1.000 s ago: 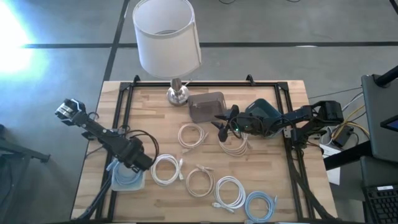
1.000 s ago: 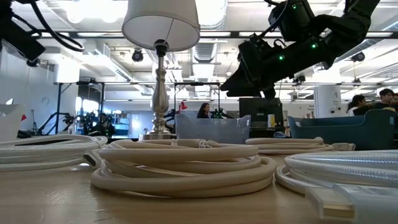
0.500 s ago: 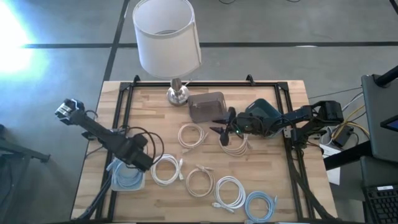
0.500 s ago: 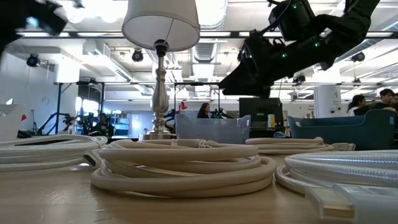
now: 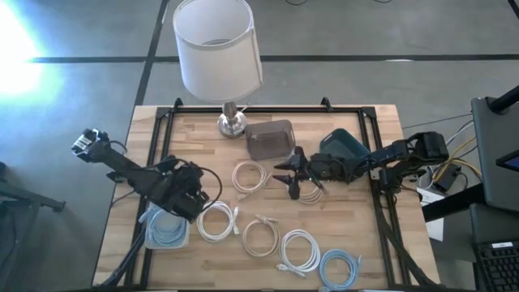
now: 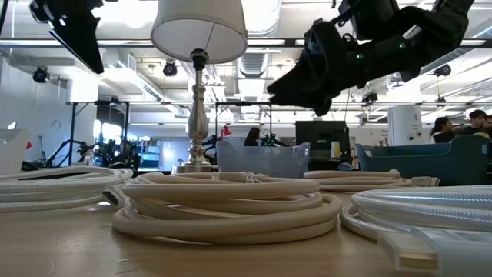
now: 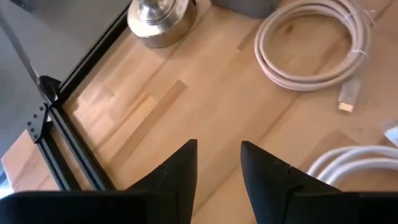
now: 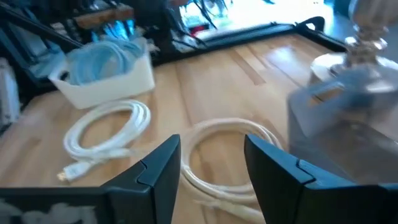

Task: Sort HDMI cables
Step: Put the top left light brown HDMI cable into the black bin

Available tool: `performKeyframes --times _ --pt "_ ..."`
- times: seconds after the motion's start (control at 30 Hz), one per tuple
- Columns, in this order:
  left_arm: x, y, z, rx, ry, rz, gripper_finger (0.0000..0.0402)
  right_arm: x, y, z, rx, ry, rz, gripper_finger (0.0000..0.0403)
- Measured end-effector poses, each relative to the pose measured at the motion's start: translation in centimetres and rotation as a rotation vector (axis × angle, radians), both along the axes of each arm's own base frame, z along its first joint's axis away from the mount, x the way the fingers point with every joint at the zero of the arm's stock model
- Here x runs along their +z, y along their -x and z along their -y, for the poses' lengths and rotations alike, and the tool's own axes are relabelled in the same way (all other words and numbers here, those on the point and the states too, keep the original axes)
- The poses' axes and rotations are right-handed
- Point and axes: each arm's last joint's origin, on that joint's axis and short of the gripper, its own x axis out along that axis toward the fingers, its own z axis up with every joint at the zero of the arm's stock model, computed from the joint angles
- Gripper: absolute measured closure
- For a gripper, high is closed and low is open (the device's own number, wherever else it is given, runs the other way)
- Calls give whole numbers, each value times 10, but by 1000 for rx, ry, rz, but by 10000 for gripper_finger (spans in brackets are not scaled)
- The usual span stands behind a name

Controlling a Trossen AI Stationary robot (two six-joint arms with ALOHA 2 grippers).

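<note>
- Lamp shade [image 5: 216, 46]: covers most of the lamp stem from above; only the base [image 5: 231, 122] shows.
- Beige cable coil [image 5: 308, 191]: largely hidden beneath the right pincer [image 5: 285, 176].
- Grey bin [image 8: 354, 118]: blurred, cut by the frame edge.
- Low view: nearest coil [image 6: 430, 215] cut off at right; distant people [image 6: 461, 123] too small to tell.

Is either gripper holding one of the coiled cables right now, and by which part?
Nothing is held. The left gripper and the right gripper both show empty gaps between their dark fingers, above the wooden table.
</note>
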Motion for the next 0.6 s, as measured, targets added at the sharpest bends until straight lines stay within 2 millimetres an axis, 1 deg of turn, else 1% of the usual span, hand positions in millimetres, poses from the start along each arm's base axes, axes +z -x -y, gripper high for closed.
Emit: performKeyframes --times 0.17,0.3,0.47,0.6 --pt "-4 -9 -10 8 -2 2 275 -6 -8 -8 35 38 34 240" --pt "-9 -22 -20 -77 14 -22 275 -10 -25 -9 54 38 23 238" --pt "-10 -41 -36 -181 41 -11 275 -18 -55 -13 135 83 -83 220" --pt "-9 -49 -51 -191 20 -7 275 -24 -77 -14 160 124 -233 204"
